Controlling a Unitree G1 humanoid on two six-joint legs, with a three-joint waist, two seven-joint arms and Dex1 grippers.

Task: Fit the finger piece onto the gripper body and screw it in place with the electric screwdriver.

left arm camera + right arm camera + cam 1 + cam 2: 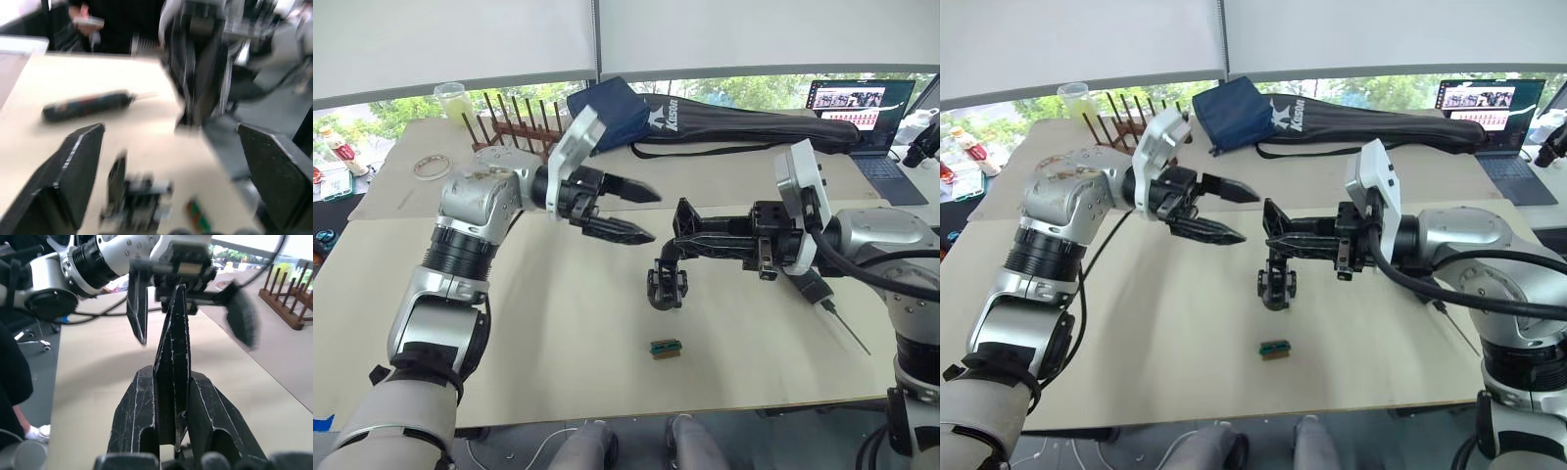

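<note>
One gripper body stands at the centre of the counter, with one small green block nearer. One electric screwdriver lies at the right. Two robot grippers are up: the left gripper and the right gripper. At the far side sit one wooden rack, one dark blue bag, one laptop, one plastic cup and one tape roll.

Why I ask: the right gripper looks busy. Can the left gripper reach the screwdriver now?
Probably not: the screwdriver lies under the right arm, far from the open left gripper, with the right gripper, shut on the finger piece, and the gripper body between them.
</note>
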